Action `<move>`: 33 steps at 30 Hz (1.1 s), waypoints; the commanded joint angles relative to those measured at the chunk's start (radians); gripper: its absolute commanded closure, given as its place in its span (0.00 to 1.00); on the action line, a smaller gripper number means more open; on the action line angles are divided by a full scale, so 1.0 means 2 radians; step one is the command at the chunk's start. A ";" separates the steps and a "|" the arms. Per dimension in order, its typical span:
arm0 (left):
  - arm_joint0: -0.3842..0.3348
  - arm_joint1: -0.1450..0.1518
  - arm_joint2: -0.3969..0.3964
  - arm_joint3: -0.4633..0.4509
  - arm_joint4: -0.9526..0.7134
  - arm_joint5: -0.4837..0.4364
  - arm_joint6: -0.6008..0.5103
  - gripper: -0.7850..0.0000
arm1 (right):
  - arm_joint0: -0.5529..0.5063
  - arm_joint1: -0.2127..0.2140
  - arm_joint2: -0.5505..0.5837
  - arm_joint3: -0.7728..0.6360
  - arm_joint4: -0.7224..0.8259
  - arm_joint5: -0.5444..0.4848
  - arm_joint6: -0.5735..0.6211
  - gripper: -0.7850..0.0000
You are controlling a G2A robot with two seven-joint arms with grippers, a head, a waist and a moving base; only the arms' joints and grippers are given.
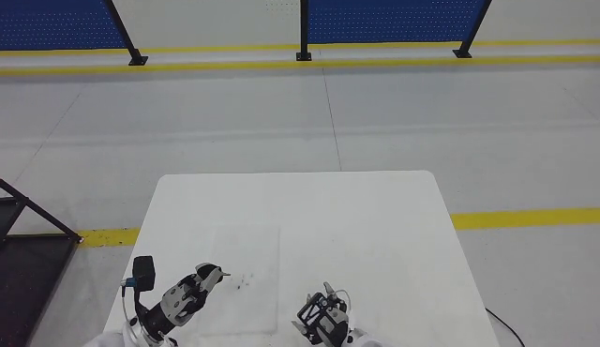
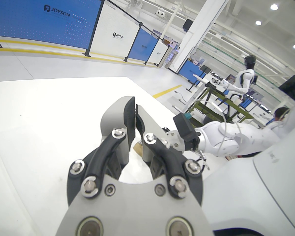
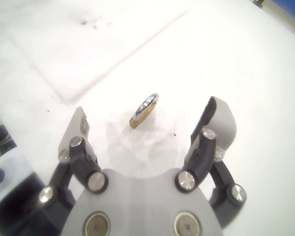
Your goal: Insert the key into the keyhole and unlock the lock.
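Item, left: my left gripper [image 2: 135, 109], grey metal fingers with ribbed black pads, pressed together; I cannot tell whether anything thin sits between them.

Item, middle: a thin white sheet [image 3: 88, 50], raised edge, dark specks [image 3: 93, 24].

Item, right: my right gripper [image 3: 145, 105], fingers spread wide, touching nothing. Between them lies the lock [image 3: 143, 114], brass body and chrome shackle, on edge near the sheet's corner, its underside hidden.

Surface: smooth white table [image 1: 375, 225], rounded corners.

Room: pale floor, yellow lines [image 1: 525, 218], blue fence panels [image 1: 56, 9].
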 commanded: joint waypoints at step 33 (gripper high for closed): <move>-0.003 -0.002 0.005 -0.006 -0.006 0.026 0.010 1.00 | -0.031 0.015 0.113 -0.074 0.281 -0.091 -0.065 1.00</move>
